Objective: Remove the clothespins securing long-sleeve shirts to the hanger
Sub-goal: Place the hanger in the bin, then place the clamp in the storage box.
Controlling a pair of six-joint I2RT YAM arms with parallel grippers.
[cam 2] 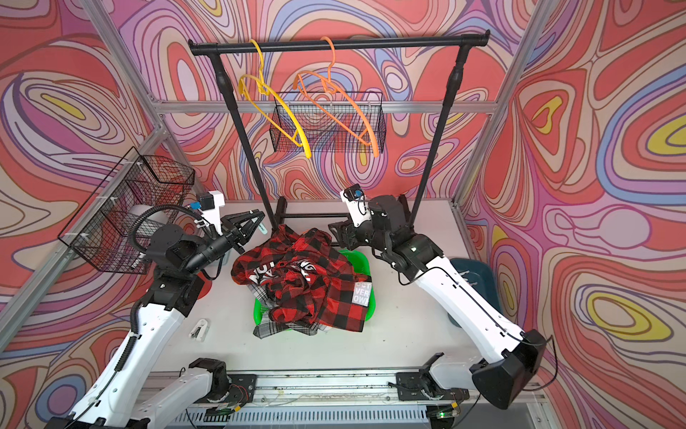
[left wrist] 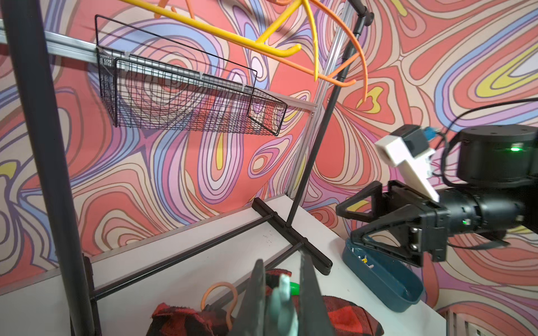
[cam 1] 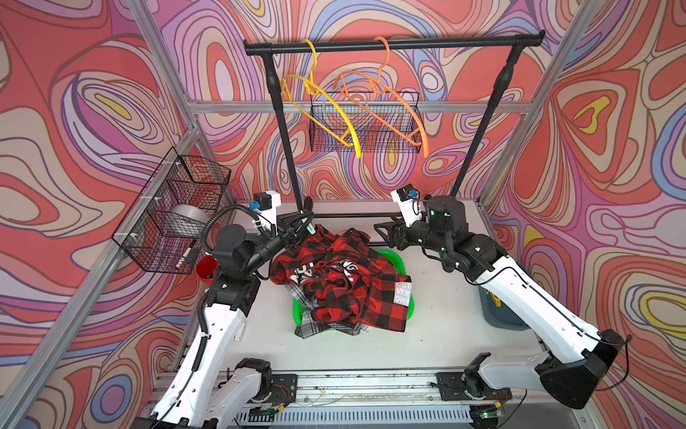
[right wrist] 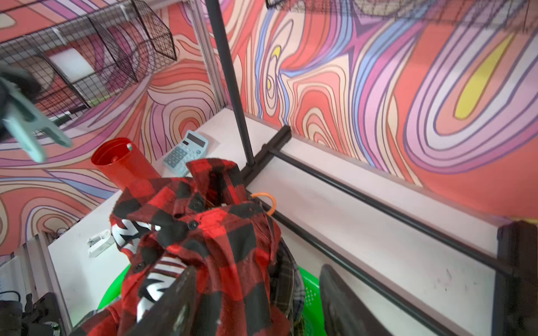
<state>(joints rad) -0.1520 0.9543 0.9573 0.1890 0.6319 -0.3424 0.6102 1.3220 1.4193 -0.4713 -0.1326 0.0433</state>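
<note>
Both top views show the left gripper [cam 1: 297, 228] pinched narrow on a teal clothespin [cam 1: 310, 224], which it holds up off the pile near the foot of the clothes rack [cam 1: 393, 44]. My guess is that it's gripped tight so it can't drop into the folds. The red-black shirt [cam 1: 341, 282] lies crumpled over the green basket [cam 1: 395, 260], and a grey plaid shirt [cam 1: 310, 330] pokes out underneath. A yellow hanger [cam 1: 323, 111] and an orange hanger [cam 1: 389, 100] hang bare on the rail, so I'd call those two finished. The right gripper [cam 1: 384, 232] hangs just beside the shirt's far edge. I can't tell from here whether it touches.

In the left wrist view, the pin sits squeezed between the two fingers [left wrist: 256, 291], clear of the fabric. Across from it, the right gripper's jaws stand wide with nothing in them. The blue tray [left wrist: 387, 279] on the table has a few small bits in it, too small to name, but probably the pins go in the red bucket. An orange hook [left wrist: 217, 291] sticks out of the red shirt, so I reckon this one is on its hanger.

In the right wrist view, the fingers are spread apart and empty, just over the collar area by that hook. I can't spot another clothespin on the shirt. One may be hidden in the folds.
</note>
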